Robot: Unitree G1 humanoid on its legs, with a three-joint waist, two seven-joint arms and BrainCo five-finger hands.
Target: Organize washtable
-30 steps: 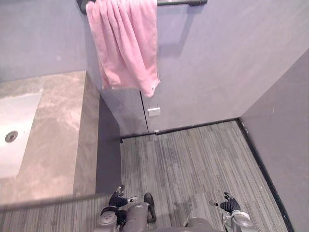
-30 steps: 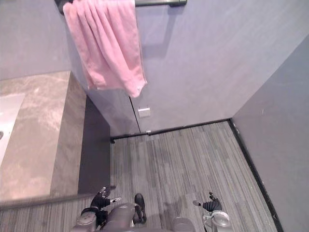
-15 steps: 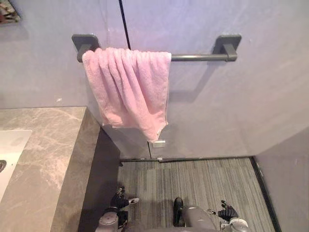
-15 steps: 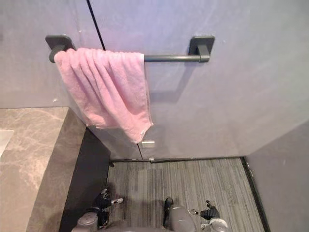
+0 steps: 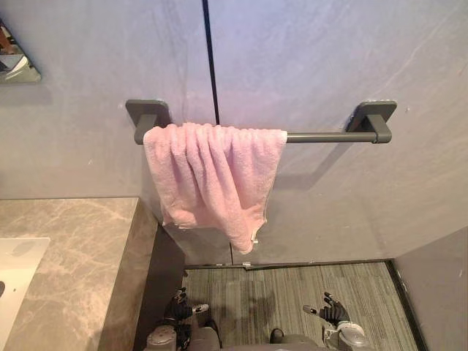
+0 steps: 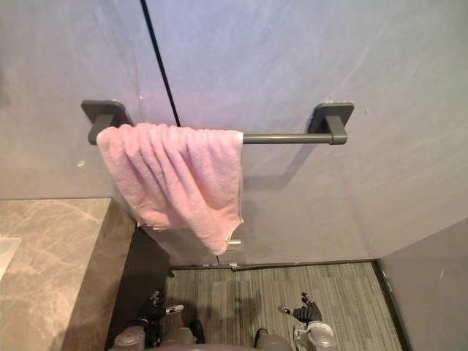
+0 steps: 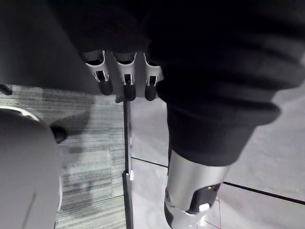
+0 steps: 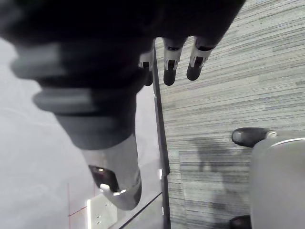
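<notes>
Counter (image 5: 80,245) of grey marble, white sink (image 5: 16,274) inset, lies beside a pink towel (image 5: 212,175) draped over the wall rail (image 5: 329,136); left hand (image 5: 178,308) and right hand (image 5: 334,313) hang relaxed, empty.

So the pink towel (image 6: 172,175) is bunched over the end of the dark wall bar (image 6: 292,137) that's way up above the left robot hand (image 6: 152,311), and the bare stretch of bar runs on above the right robot hand (image 6: 306,314). Both hang low over the striped grey floor (image 6: 344,292), nothing in them, with the marble counter (image 6: 44,248) just outside the left one.
</notes>
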